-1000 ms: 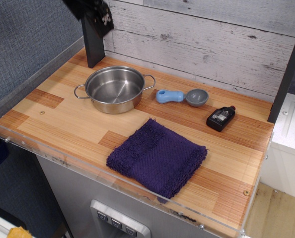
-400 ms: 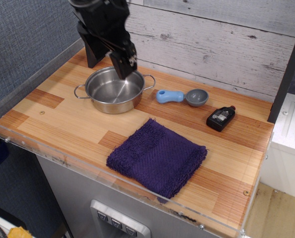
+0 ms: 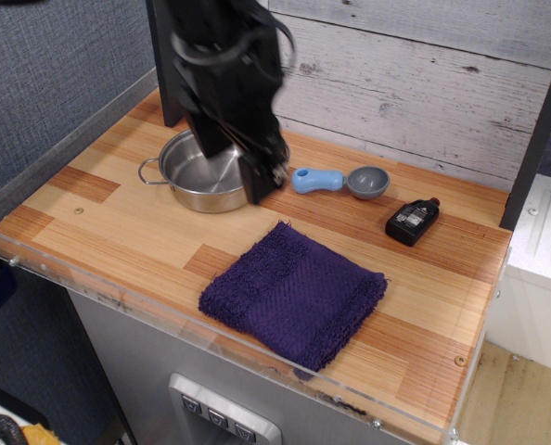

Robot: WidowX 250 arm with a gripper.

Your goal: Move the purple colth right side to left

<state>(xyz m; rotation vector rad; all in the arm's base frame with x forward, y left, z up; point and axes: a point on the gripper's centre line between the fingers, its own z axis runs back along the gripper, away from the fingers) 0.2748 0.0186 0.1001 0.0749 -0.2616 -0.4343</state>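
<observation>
The purple cloth (image 3: 294, 292) is a dark purple, fuzzy folded square with frayed edges. It lies flat at the front right of the wooden table top (image 3: 118, 222). My gripper (image 3: 262, 182) hangs from the black arm above the right rim of the steel pot (image 3: 197, 174), behind and to the left of the cloth and well clear of it. The fingers look like two dark, blurred blocks, spread wide open. Nothing shows between them.
The arm hides part of the steel pot at the back left. A blue-handled grey scoop (image 3: 339, 181) and a small black bottle (image 3: 412, 221) lie behind the cloth. A clear plastic rim (image 3: 164, 320) edges the table front and left; a plank wall stands behind.
The arm has swung down and to the right from the top left corner, over the pot, and its gripper now sits lower at the pot's right rim. The cloth has not moved.
</observation>
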